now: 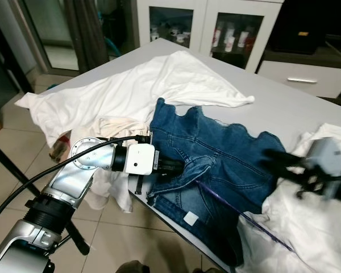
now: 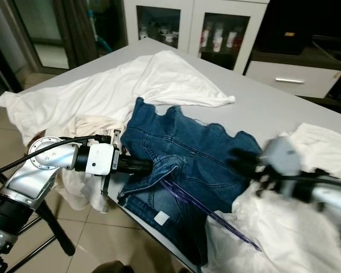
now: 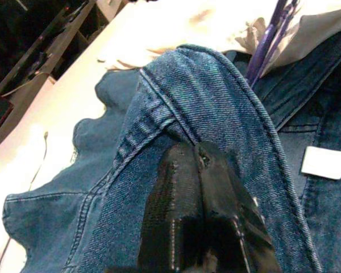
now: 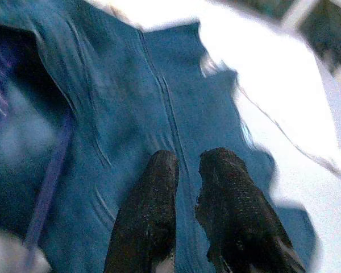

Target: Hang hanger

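Note:
A blue denim garment (image 1: 221, 151) lies spread over the near part of the grey table (image 1: 298, 108). A thin purple hanger (image 1: 238, 213) runs from inside the denim toward the white cloth (image 1: 312, 227) at the right. My left gripper (image 1: 179, 166) is shut on a raised fold of the denim's waistband (image 3: 187, 96), at its near left edge. My right gripper (image 1: 270, 156) is blurred and hovers over the right side of the denim. In the right wrist view its fingers (image 4: 153, 193) stand slightly apart with nothing between them, just above the fabric.
A large white shirt (image 1: 136, 85) covers the far left of the table, and a cream cloth (image 1: 111, 128) hangs off its near left edge. Glass-door cabinets (image 1: 216, 28) stand behind. A black stand leg (image 1: 11, 168) crosses the tiled floor at the left.

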